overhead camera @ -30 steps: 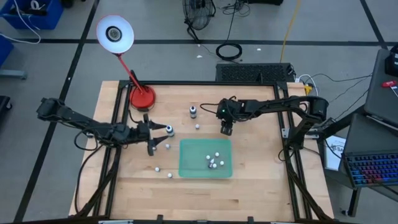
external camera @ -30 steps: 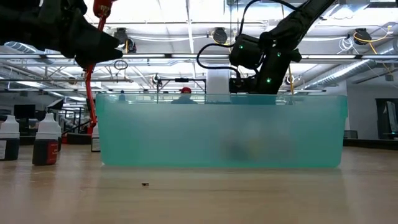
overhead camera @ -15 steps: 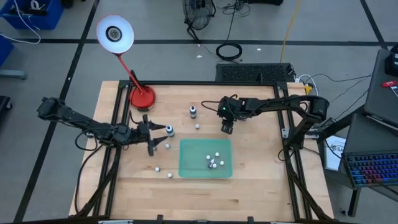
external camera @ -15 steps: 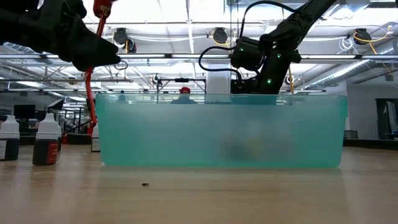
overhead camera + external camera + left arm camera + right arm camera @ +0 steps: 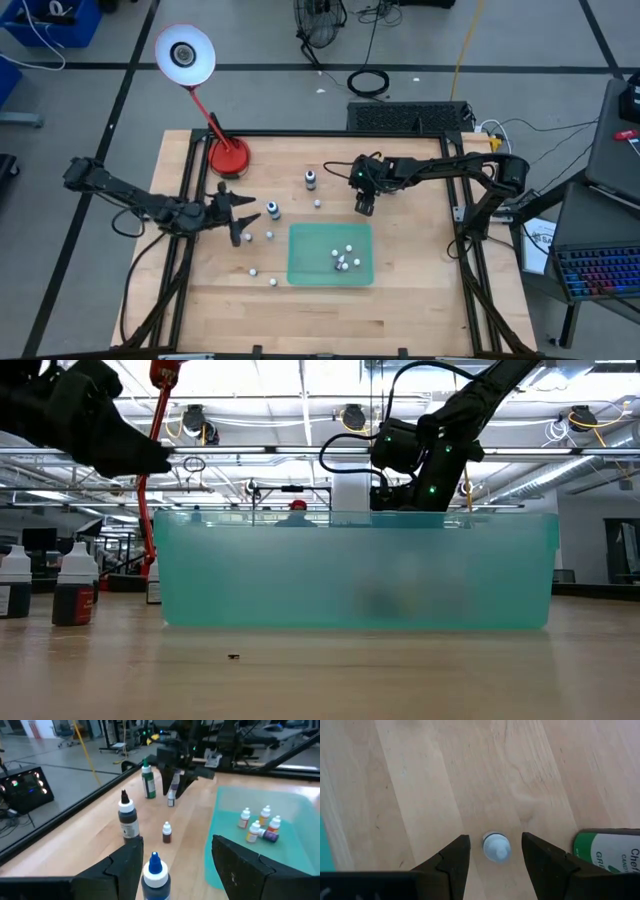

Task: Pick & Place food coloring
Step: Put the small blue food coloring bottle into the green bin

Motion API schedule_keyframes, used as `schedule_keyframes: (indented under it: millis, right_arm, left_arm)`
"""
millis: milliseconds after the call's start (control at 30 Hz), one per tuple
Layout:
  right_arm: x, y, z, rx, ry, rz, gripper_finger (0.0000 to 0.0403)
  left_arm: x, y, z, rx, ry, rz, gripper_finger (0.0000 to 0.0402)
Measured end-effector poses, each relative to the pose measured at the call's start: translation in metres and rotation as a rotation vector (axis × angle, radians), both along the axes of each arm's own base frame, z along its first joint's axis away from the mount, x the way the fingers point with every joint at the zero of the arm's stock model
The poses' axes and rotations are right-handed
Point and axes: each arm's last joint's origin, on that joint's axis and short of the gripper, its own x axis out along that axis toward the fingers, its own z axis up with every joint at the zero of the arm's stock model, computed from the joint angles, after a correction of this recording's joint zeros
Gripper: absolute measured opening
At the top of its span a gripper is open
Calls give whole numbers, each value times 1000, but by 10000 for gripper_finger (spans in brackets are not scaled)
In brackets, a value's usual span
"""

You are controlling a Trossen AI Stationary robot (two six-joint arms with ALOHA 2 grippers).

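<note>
High view: bottles (image 5: 343, 259) in tray (image 5: 303, 255)

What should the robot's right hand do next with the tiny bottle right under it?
Probably go straight down and close. The right gripper hangs open above the small white-capped bottle, whose cap sits between the fingers. The bottle still stands on the wooden table, outside the green tray.
</note>
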Motion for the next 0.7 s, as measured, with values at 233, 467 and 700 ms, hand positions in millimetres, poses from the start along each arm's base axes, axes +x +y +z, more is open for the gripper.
schedule_keyframes:
  millis: [233,467,700]
  right_arm:
    - [0,0,0,0,1,0,164]
    - [0,0,0,1,3,0,109]
    - [0,0,0,0,2,1,41]
  left_arm:
    - [-6,0,-3,-20,29,3,237]
    - [-5,0,-3,-25,33,-12,237]
    - [-5,0,-4,-25,34,-12,237]
